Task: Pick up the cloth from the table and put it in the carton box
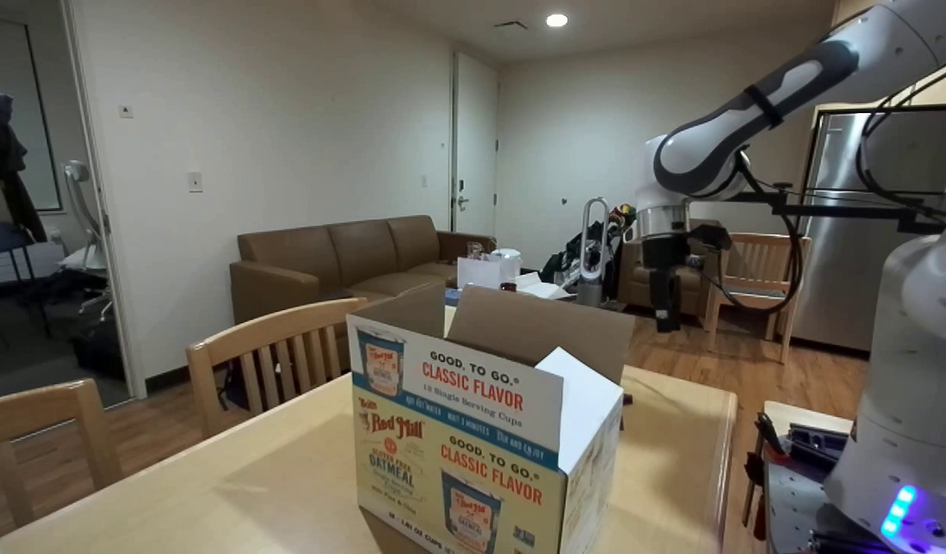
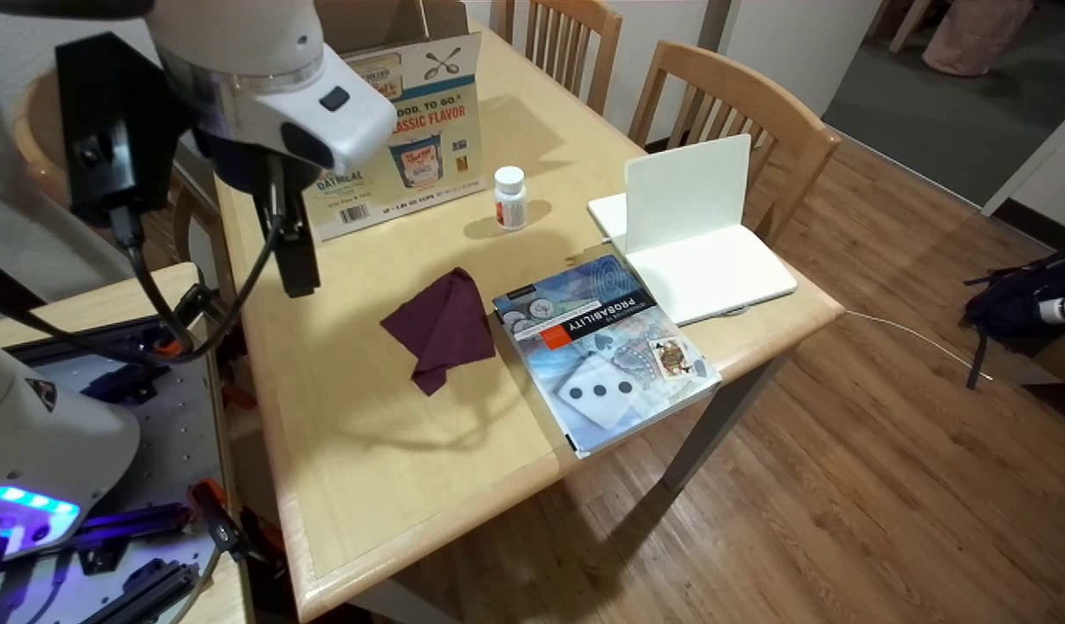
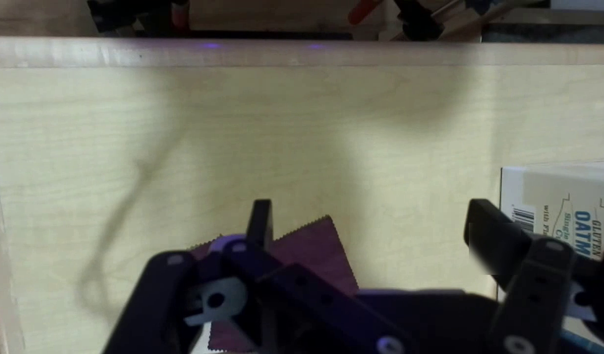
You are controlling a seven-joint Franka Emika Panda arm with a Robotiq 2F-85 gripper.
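Note:
The dark maroon cloth lies crumpled on the pale wooden table in an exterior view. It also shows in the wrist view, partly hidden behind my left-hand finger. The carton box stands on the table with its flaps up. It is also in an exterior view and at the right edge of the wrist view. My gripper is open and empty, above the table between the cloth and the box. It hangs pointing down in both exterior views.
A white pill bottle stands between the box and an open white notebook. A Probability book lies right beside the cloth. Wooden chairs line the table's long side. The robot's base stands beside the table.

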